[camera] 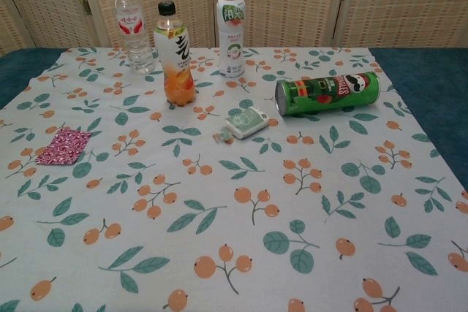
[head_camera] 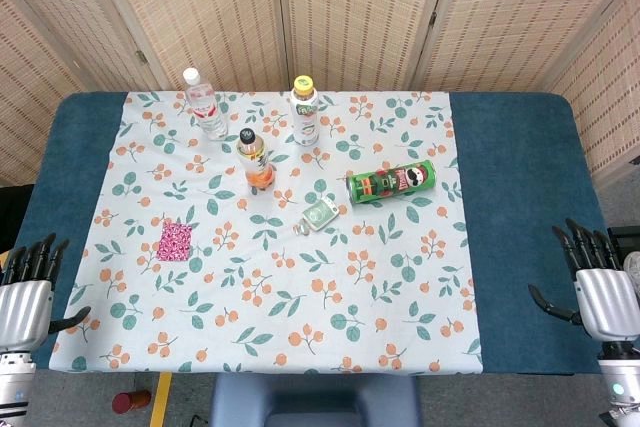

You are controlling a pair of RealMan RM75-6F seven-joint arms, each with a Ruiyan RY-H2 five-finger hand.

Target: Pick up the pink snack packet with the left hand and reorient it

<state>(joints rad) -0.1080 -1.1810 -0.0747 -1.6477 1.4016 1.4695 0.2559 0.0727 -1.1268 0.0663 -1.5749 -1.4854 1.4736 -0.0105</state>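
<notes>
Floral tablecloth (head_camera: 300, 297) over blue table (head_camera: 520, 207), woven screens (head_camera: 350, 7) behind; flat crinkly pink snack packet (head_camera: 175, 241); left hand (head_camera: 22, 297), right hand (head_camera: 600, 292) spread, empty.

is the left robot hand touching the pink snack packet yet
Apart. The head view shows the left robot hand at the table's near left edge, with bare tablecloth between it and the pink snack packet.

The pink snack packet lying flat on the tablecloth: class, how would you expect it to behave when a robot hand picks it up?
The pink snack packet lies thin and flat, so it is probably light and floppy, likely to sag or crumple when pinched. With no raised edge showing, it may slide on the tablecloth before lifting.
</notes>
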